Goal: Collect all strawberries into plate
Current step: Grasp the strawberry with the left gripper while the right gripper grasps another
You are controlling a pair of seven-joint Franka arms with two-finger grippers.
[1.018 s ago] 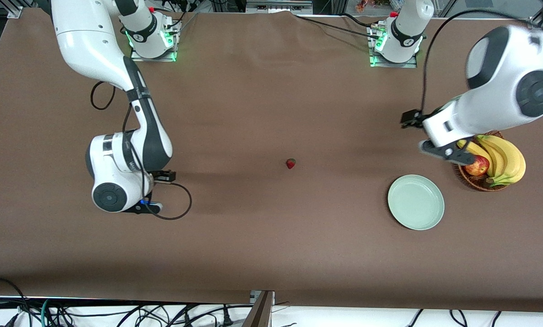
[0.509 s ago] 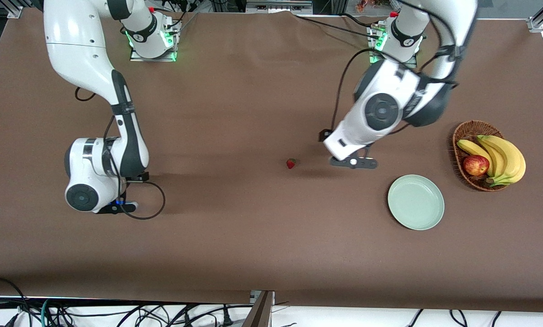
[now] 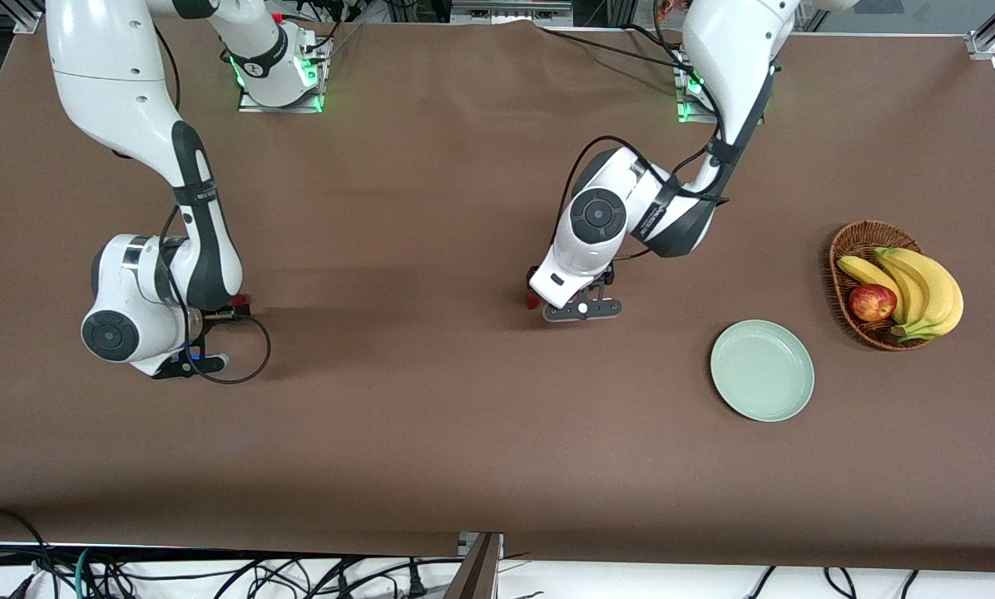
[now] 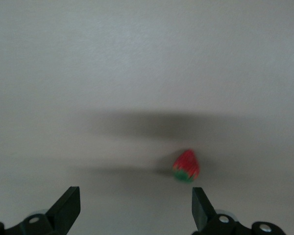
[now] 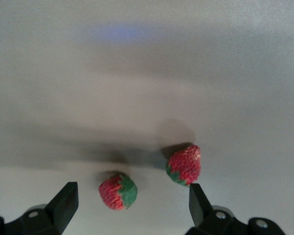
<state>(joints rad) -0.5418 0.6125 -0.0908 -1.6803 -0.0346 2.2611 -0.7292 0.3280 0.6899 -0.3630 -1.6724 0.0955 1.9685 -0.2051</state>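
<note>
Left tool [image 4: 132, 208] now over strawberry [image 4: 186, 166], open-fingered.

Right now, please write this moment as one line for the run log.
left pincer: open, over strawberry | right pincer: open, over two strawberries | plate: empty

No readable text, labels, brands, numbers or signs are showing in any view. Small dark markings are sitting on the joint collars at both arm bases in the front view, but they are not resolving into letters.
</note>
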